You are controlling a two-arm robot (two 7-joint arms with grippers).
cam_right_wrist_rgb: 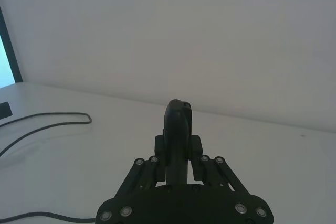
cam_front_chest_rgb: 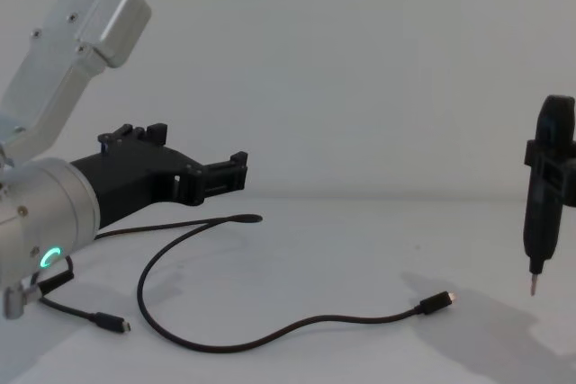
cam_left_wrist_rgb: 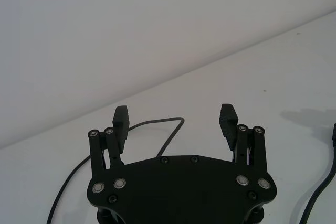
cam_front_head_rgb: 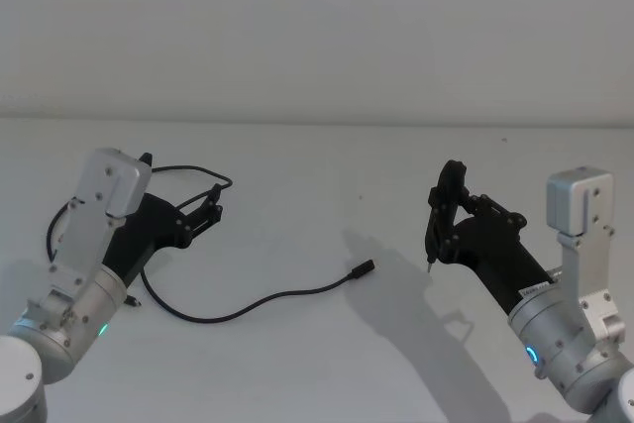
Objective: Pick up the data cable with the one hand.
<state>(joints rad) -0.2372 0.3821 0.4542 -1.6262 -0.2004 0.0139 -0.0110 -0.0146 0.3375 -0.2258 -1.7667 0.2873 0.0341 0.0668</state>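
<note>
The data cable (cam_front_head_rgb: 282, 294) looked light, thin and limp, so it would likely sag from whatever point was pinched and trail its slack across the desk (cam_front_head_rgb: 317, 185). Its smooth black sheath might also slide through a loose grip. Lying flat, it called for tips brought right down to the surface, closing across the strand rather than along it. The handiest hold seemed to be the far bend, which lay on the desk just ahead of and below the one hand (cam_left_wrist_rgb: 175, 115), on the left arm, whose jaws stood wide and empty above the desk. From there the cable swept back under that arm and out toward the middle, its plug (cam_front_head_rgb: 365, 266) resting between the two arms, well apart from the open jaws. The right jaws were clamped on a narrow black pointed tool (cam_front_chest_rgb: 543, 195), raised off to the right.
</note>
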